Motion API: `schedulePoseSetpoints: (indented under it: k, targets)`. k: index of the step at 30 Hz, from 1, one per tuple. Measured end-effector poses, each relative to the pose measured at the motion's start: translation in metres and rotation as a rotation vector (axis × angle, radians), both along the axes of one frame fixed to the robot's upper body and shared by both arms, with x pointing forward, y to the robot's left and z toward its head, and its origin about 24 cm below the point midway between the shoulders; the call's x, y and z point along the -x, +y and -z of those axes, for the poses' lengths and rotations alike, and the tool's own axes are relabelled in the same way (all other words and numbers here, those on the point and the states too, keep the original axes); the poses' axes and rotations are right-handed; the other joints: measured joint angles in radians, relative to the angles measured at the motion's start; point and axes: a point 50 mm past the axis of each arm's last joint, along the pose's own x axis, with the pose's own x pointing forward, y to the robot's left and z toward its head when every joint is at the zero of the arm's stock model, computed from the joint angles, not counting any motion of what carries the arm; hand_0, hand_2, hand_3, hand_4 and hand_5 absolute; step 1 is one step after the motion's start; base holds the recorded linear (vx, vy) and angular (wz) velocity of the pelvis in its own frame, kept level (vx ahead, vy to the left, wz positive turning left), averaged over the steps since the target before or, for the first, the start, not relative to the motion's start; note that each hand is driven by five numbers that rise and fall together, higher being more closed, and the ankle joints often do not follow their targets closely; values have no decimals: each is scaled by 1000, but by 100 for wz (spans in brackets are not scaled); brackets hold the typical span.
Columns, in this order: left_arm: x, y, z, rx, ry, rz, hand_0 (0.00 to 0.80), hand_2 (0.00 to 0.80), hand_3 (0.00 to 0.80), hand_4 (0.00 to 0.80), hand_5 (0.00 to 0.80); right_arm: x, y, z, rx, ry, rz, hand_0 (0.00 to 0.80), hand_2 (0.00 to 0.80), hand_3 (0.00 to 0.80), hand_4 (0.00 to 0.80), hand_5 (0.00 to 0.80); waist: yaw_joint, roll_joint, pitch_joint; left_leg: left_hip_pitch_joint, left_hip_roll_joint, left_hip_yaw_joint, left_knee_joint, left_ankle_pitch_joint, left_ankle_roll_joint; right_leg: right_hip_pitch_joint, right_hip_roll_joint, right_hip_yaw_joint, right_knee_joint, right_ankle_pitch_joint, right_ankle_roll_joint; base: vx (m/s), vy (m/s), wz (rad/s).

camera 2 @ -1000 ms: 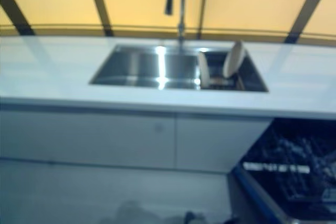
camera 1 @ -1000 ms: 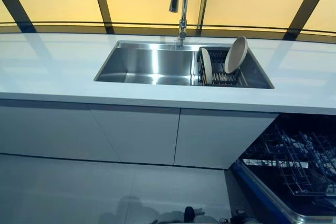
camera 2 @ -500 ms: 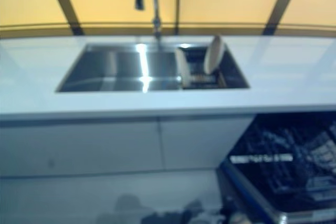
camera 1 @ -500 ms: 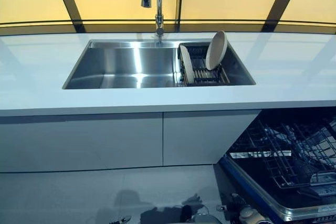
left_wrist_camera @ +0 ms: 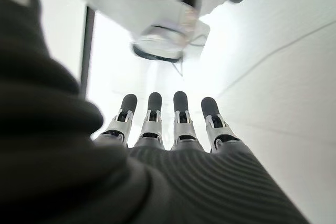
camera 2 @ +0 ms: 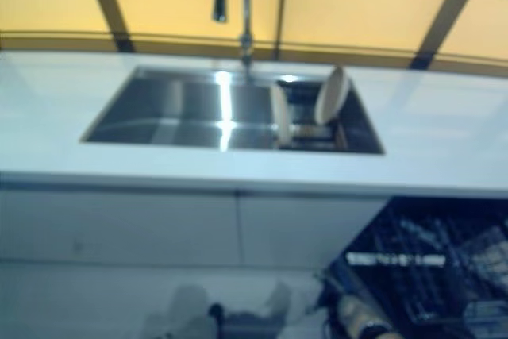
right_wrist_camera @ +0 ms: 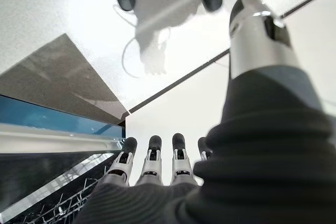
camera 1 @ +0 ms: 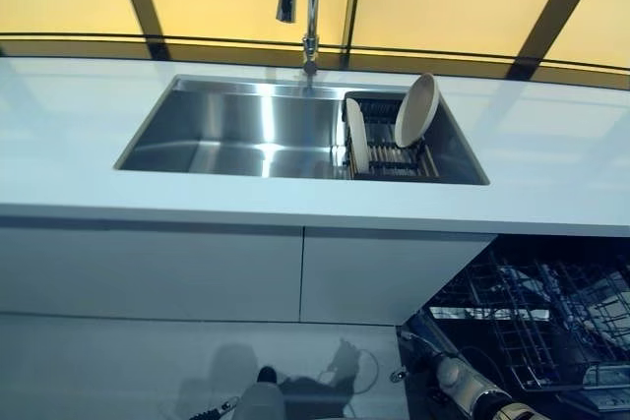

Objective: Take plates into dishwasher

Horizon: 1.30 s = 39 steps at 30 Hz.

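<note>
Plates stand in a dark rack [camera 1: 394,157] at the right end of the steel sink [camera 1: 236,135]. One plate [camera 1: 356,135] stands on its edge at the left side of the rack, almost upright. The other plate [camera 1: 416,110] leans back against the far right corner of the rack, and its face is turned toward the camera. The two plates are apart and do not touch each other. The rest of the sink basin holds nothing that I can see. A tap [camera 1: 311,7] rises behind the sink, at the middle of its far rim. The sink is set in a white tabletop [camera 1: 79,145], with white cupboard doors [camera 1: 197,272] below it.

At the lower right the dishwasher [camera 1: 551,331] is open and its wire basket [camera 1: 522,317] is pulled out; some items seem to lie in it, but they are not clear enough to name.

Both hands hang low, away from the plates. The left hand [left_wrist_camera: 173,129] has straight, relaxed fingers over the pale floor [left_wrist_camera: 273,77] and it holds nothing. The right hand [right_wrist_camera: 152,163] also has its fingers straight and empty, and it is just beside the edge of the dishwasher.
</note>
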Motion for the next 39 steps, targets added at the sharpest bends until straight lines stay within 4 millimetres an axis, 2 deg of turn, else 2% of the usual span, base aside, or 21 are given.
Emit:
schedulePoseSetpoints:
  k: [2, 6, 8, 10, 14, 15, 16, 18, 19, 20, 21, 22, 23, 25, 27, 28, 30, 31, 33, 36, 39]
  targets:
    - [-15, 7, -5, -21, -56, 14, 0, 0, 0, 0, 0, -2, 3, -1, -14, -5, -10, 0, 0, 0, 0, 0, 7, -31, -15, -3, -33, -1, -16, 1, 17, -4, -25, 34, -17, -5, 20, 71, -12, 31]
    - [-19, 12, -8, -33, -66, 29, 0, 0, 0, 0, 0, -20, 9, -10, -40, -57, -46, 0, 0, 0, 0, 0, 30, -35, -17, -7, -56, 0, -17, -13, 30, 16, -41, 50, -66, 7, 41, 52, -8, 6]
    - [-17, 12, -7, -35, -59, 49, 0, 0, 0, 0, 0, -25, 12, -13, -53, -64, -71, 0, 0, 0, 0, 0, 40, -35, -17, -19, -57, -3, -14, -16, 27, 12, -40, 46, -74, 9, 41, 81, -2, 5]
    - [-4, 10, -4, -27, -27, 40, 0, 0, 0, 0, 0, -29, 15, -16, -67, -74, -95, 0, 0, 0, 0, 0, 57, -38, -17, -20, -56, -1, -11, -20, 27, 12, -40, 48, -85, 11, 41, 63, 11, -4]
    - [5, 11, -3, -25, -9, 29, 0, 0, 0, 0, 0, -39, 20, -24, -100, -90, -136, 0, 0, 0, 0, 0, 61, -54, -17, -49, -57, 2, 28, -47, 28, -4, -42, 56, -84, 11, 41, 97, 43, -6]
    - [4, 11, -3, -25, -11, 32, 0, 0, 0, 0, 0, -44, 23, -29, -120, -92, -164, 0, 0, 0, 0, 0, 59, -60, -15, -54, -57, 0, 40, -68, 38, -14, -45, 60, -57, 6, 47, 136, 97, -14]
    - [3, 10, -3, -25, -12, 44, 0, 0, 0, 0, 0, -49, 22, -34, -127, -99, -185, 0, 0, 0, 0, 0, 52, -55, -11, -43, -57, 1, 25, -73, 40, -54, -51, 64, 36, -14, 60, 179, 105, -20]
    - [-2, 8, -3, -27, -20, 75, 0, 0, 0, 0, 0, -57, 17, -46, -131, -121, -224, 0, 0, 0, 0, 0, 27, -10, 23, 18, -20, 0, -24, -54, 68, -203, -61, 63, 379, -17, 63, 196, -36, -3]
    - [1, 12, -4, -36, -14, 72, 0, 0, 0, 0, 0, -57, 17, -49, -142, -122, -232, 0, 0, 0, 0, 0, 7, -10, 27, 31, -22, -2, -28, -55, 64, -230, -79, 63, 422, -27, 68, 202, -265, 25]
    - [5, 20, -5, -59, -5, 66, 0, 0, 0, 0, 0, -58, 16, -53, -157, -115, -252, 0, 0, 0, 0, 0, -15, -26, 30, 50, -33, 5, -34, -59, 62, -237, -123, 76, 360, -39, 78, 134, -319, 24]
    - [2, 25, -8, -76, -12, 61, 0, 0, 0, 0, 0, -59, 17, -57, -174, -106, -270, 0, 0, 0, 0, 0, -29, -40, 28, 52, -37, 8, -31, -67, 59, -254, -149, 77, 282, -30, 92, 110, -365, 12]
    - [-3, 33, -11, -100, -25, 60, 0, 0, 0, 0, 0, -62, 20, -62, -205, -100, -291, 0, 0, 0, 0, 0, -36, -54, 29, 49, -35, 4, -26, -70, 57, -261, -152, 98, 200, -2, 113, 50, -255, 15]
    - [-4, 41, -14, -123, -29, 50, 0, 0, 0, 0, 0, -62, 24, -66, -246, -78, -315, 0, 0, 0, 0, 0, -38, -64, 32, 50, -24, 6, -27, -68, 57, -268, -159, 116, 164, 21, 113, 52, -187, 30]
    - [-5, 49, -18, -147, -43, 30, 0, 0, 0, 0, 0, -63, 31, -74, -321, -35, -361, 0, 0, 0, 0, 0, -50, -81, 21, 55, -12, 28, -27, -74, 43, -259, -156, 116, 113, 67, 115, 87, -84, 21]
    - [0, 57, -21, -162, -41, 28, 0, 0, 0, 0, 0, -67, 32, -93, -401, -10, -425, 0, 0, 0, 0, 0, -50, -119, 8, 75, -33, 34, -34, -78, 13, -221, -157, 115, 19, 161, 105, 140, -10, -4]
    - [7, 55, -19, -149, -21, 26, 0, 0, 0, 0, 0, -69, 25, -103, -431, 12, -429, 0, 0, 0, 0, 0, -52, -109, 12, 91, -21, 30, -32, -84, 2, -180, -137, 118, -33, 206, 98, 141, 20, -5]
    - [17, 47, -14, -118, -3, 22, 0, 0, 0, 0, 0, -71, 10, -124, -480, 44, -436, 0, 0, 0, 0, 0, -54, -76, 11, 115, 5, 30, -43, -93, -20, -131, -104, 124, -109, 224, 85, 112, 29, -13]
    - [25, 41, -11, -92, 13, 17, 0, 0, 0, 0, 0, -73, -1, -145, -509, 33, -443, 0, 0, 0, 0, 0, -58, -54, 2, 125, 23, 29, -66, -91, -25, -111, -80, 122, -147, 235, 74, 109, 41, -17]
    - [32, 38, -9, -61, 19, -2, 0, 0, 0, 0, 0, -67, -15, -161, -543, 75, -443, 0, 0, 0, 0, 0, -63, -38, 0, 137, 42, 29, -88, -83, -39, -107, -58, 123, -167, 240, 63, 93, 39, -10]
    - [39, 37, -8, -36, 13, -18, 0, 0, 0, 0, 0, -66, -28, -179, -657, 48, -392, 0, 0, 0, 0, 0, -109, -23, -1, 148, 54, 29, -116, -70, -58, -107, -46, 120, -168, 235, 57, 57, 23, -4]
    - [39, 41, -9, -38, -7, -49, 0, 0, 0, 0, 0, -69, -38, -202, -790, -40, -345, 0, 0, 0, 0, 0, -141, -13, -1, 156, 55, 35, -129, -70, -57, -106, -50, 124, -173, 230, 63, 30, 10, -9]
